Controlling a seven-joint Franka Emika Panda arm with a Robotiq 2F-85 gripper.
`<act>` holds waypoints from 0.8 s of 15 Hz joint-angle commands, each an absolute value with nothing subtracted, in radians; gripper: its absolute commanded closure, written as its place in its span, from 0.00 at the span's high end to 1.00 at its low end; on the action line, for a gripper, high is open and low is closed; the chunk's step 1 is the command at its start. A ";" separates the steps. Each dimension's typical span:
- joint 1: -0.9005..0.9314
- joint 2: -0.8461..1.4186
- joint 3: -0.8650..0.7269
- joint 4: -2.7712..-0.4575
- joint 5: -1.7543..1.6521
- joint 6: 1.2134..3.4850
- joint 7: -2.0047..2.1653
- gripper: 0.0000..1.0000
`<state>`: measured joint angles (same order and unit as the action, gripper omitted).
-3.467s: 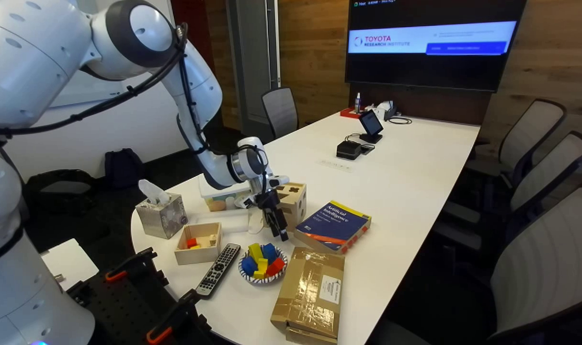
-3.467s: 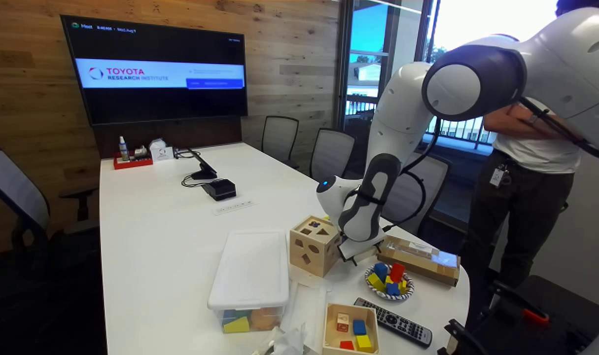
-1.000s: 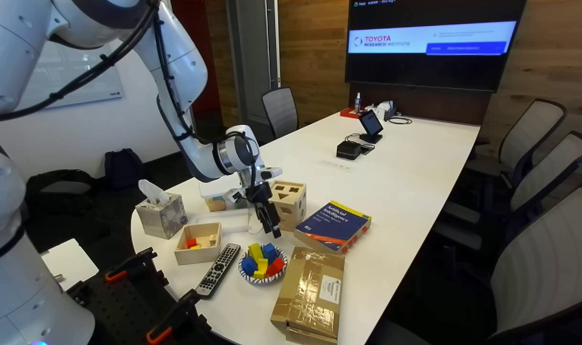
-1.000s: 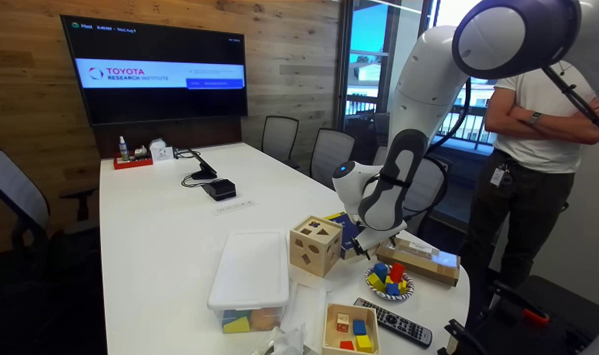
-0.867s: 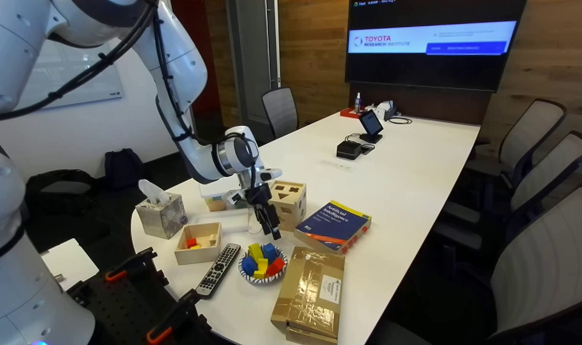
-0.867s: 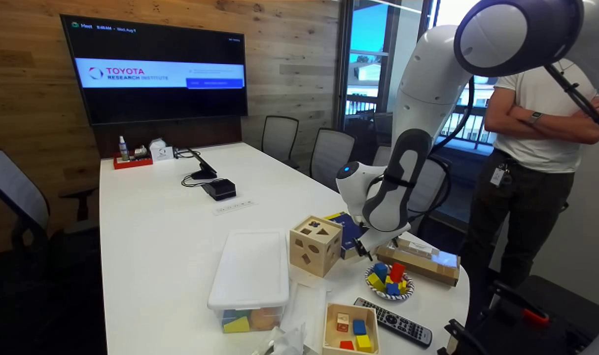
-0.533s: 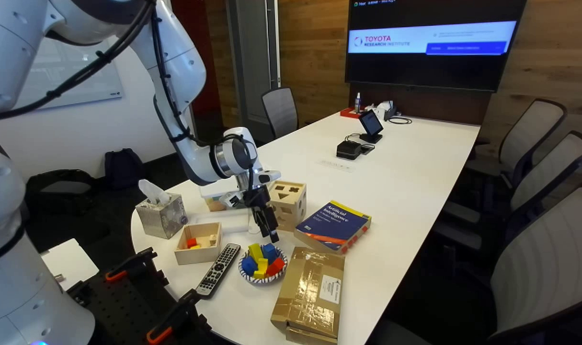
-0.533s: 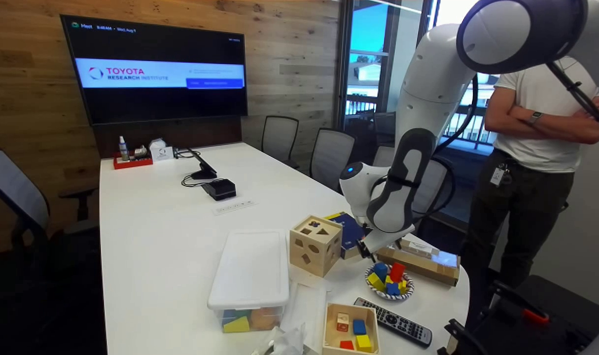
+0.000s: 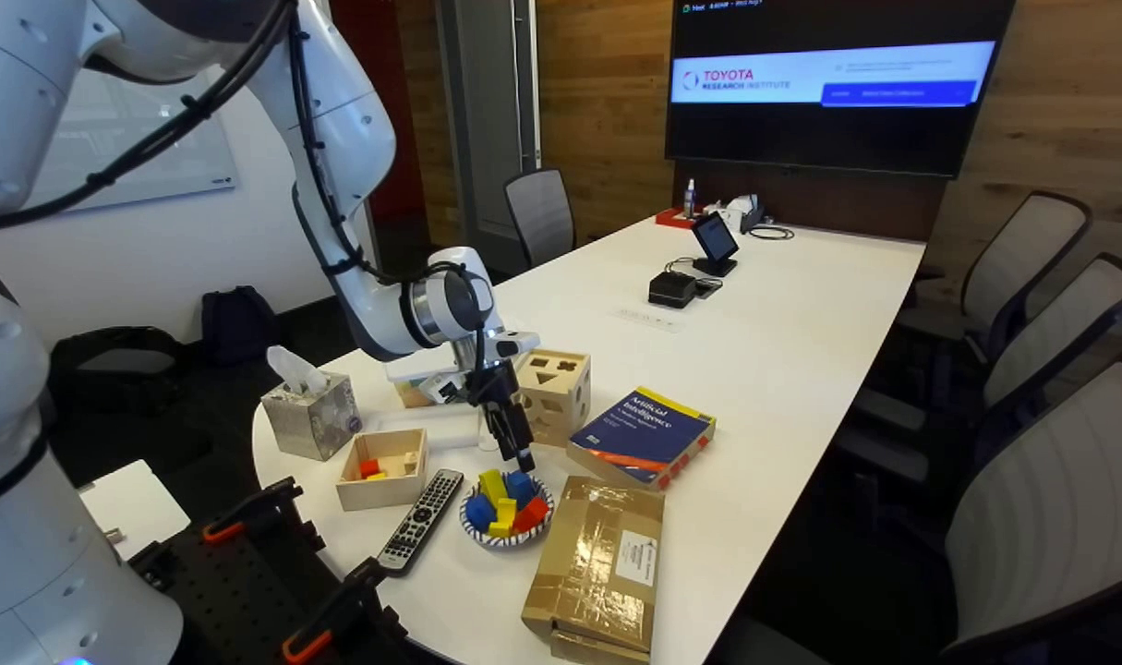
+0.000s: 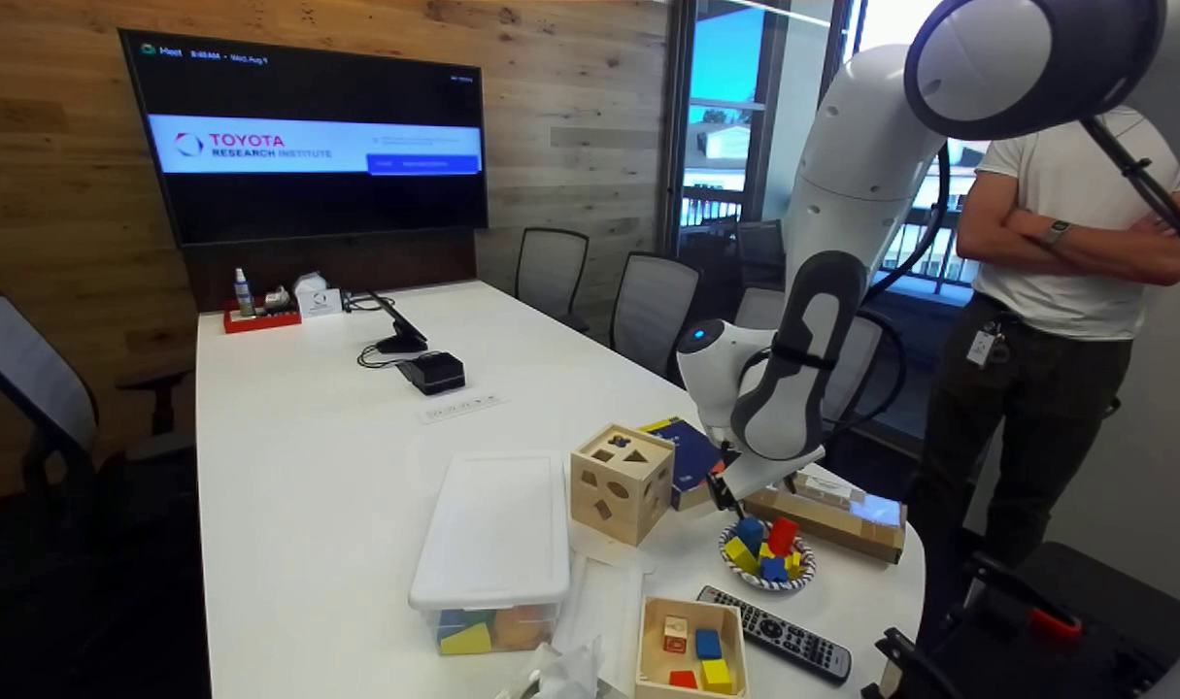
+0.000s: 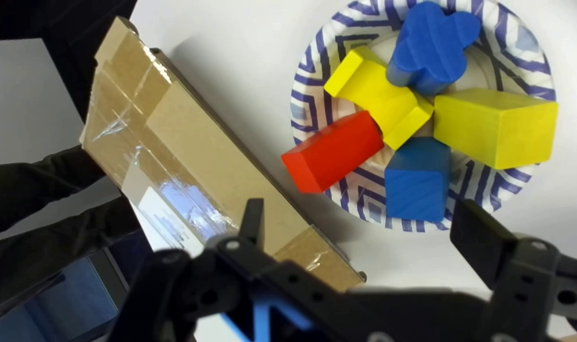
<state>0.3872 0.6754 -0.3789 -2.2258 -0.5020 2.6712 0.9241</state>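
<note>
My gripper stands open with nothing between its fingers, seen in the wrist view just short of a striped paper bowl. The bowl holds several blocks: a blue block nearest the fingers, a red block, a yellow arched block, a longer yellow block and a lobed blue block. In an exterior view the gripper hangs above the bowl's far rim. Left of the jaws in the wrist view lies a taped cardboard box, lower than the fingers.
A remote and a wooden tray with small blocks lie beside the bowl. A wooden shape-sorter cube, a thick book, a lidded plastic bin and a tissue box stand around. A person stands behind the table.
Over these seconds my gripper has moved away from the sorter cube, toward the bowl, and a little higher. It stays open. The blocks and bowl have not moved.
</note>
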 commanded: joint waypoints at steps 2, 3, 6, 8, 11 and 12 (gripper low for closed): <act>0.390 0.608 -0.397 -2.301 -0.522 2.722 0.921 1.00; 0.394 0.601 -0.404 -2.316 -0.526 2.739 0.923 1.00; 0.402 0.583 -0.420 -2.346 -0.530 2.774 0.920 1.00; 0.403 0.579 -0.426 -2.354 -0.524 2.783 0.916 1.00; 0.407 0.576 -0.433 -2.365 -0.523 2.794 0.917 1.00; 0.409 0.574 -0.435 -2.369 -0.523 2.799 0.919 1.00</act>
<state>0.3901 0.6156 -0.4143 -2.3219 -0.5109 2.7710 0.9241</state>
